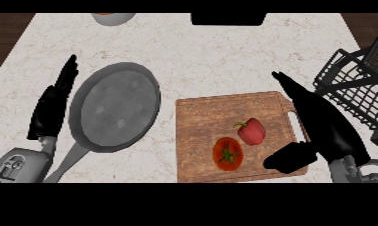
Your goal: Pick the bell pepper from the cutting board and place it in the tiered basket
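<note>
A red bell pepper (252, 130) lies on the wooden cutting board (203, 140), right of centre. My right hand (325, 120) reaches over the board's right edge with straight fingers pointing away and the thumb (289, 157) stuck out toward the pepper; it is open and holds nothing. The pepper sits just left of that hand, apart from it. The black wire tiered basket (351, 86) stands at the counter's right edge, partly cut off. My left hand (53, 101) rests open at the left, fingers up.
A red tomato (227, 153) lies on the board in front of the pepper. A grey frying pan (114, 106) sits left of the board, handle toward me. A bowl (113, 18) and a black object (227, 19) stand at the counter's far edge.
</note>
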`<state>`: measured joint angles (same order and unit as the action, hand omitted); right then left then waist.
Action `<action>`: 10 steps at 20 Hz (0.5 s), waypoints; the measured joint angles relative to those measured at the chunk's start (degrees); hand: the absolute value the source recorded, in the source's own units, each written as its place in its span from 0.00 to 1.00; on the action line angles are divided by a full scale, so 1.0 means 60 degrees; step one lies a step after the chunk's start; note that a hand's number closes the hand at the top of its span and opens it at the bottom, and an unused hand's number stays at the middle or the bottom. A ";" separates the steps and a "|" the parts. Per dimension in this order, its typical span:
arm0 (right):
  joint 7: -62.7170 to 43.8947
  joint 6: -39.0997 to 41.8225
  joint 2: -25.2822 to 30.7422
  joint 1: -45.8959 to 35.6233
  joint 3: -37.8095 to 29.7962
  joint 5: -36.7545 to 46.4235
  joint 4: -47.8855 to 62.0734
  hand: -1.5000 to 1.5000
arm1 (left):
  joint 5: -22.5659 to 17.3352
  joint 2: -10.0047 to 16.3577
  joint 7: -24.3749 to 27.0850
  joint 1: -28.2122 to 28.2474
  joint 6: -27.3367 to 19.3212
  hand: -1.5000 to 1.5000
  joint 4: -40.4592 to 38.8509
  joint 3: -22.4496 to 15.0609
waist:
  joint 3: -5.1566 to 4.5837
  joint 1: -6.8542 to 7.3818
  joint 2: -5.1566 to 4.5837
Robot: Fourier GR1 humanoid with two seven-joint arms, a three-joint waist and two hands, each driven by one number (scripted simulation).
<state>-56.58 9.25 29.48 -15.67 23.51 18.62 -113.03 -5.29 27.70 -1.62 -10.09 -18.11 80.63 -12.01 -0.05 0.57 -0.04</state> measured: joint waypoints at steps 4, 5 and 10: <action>-0.0096 0.0225 -0.0229 0.0274 0.0200 0.0430 0.0056 0.00 | 0.0055 0.0024 0.0092 0.0117 0.0274 0.50 -0.0017 0.0371 | 0.0003 -0.0056 0.0008; -0.0099 0.0281 -0.0319 0.0221 0.0199 0.0500 0.0179 0.00 | 0.0152 -0.0053 -0.0029 0.0116 0.0245 0.50 0.0108 0.0350 | 0.0004 -0.0057 0.0010; 0.0022 0.0437 -0.0722 0.0647 0.0440 0.1191 0.0245 0.00 | 0.0426 -0.0242 -0.0280 0.0246 0.0391 0.50 0.0405 0.0602 | 0.0008 -0.0082 0.0015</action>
<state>-56.45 11.87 25.15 -11.79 26.15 25.77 -111.56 -2.73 26.25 -3.30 -8.61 -15.77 83.06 -8.40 0.00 0.08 0.05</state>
